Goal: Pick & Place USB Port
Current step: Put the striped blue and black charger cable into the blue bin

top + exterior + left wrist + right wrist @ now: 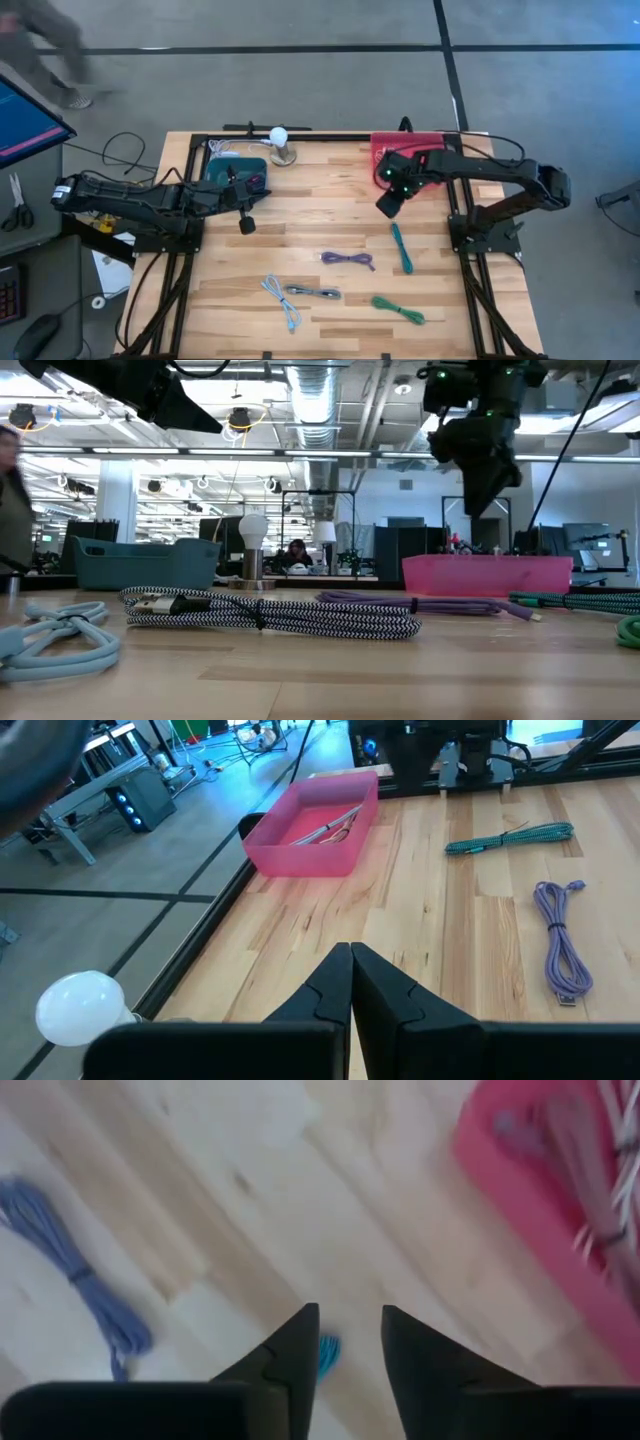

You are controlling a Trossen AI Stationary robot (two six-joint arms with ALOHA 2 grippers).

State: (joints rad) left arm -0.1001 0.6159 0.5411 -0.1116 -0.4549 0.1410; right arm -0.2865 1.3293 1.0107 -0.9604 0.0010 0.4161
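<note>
The teal cable (401,247) was laid on the surface (330,230) just in front of the pink bin (390,150), bare wood beside it. Above it the right tool (386,205) was held open, empty. The left tool (247,225) was kept closed beside the teal bin (222,172).

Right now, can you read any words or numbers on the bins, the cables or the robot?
No readable words or numbers anywhere.
Pink bin: plain, no label.
Teal bin: no label showing.
Cables, such as the black-and-white cable: no print visible.
Left claw and right claw: plain dark fingers, no markings.
Blue screen beside the table: too blurred to read.
</note>
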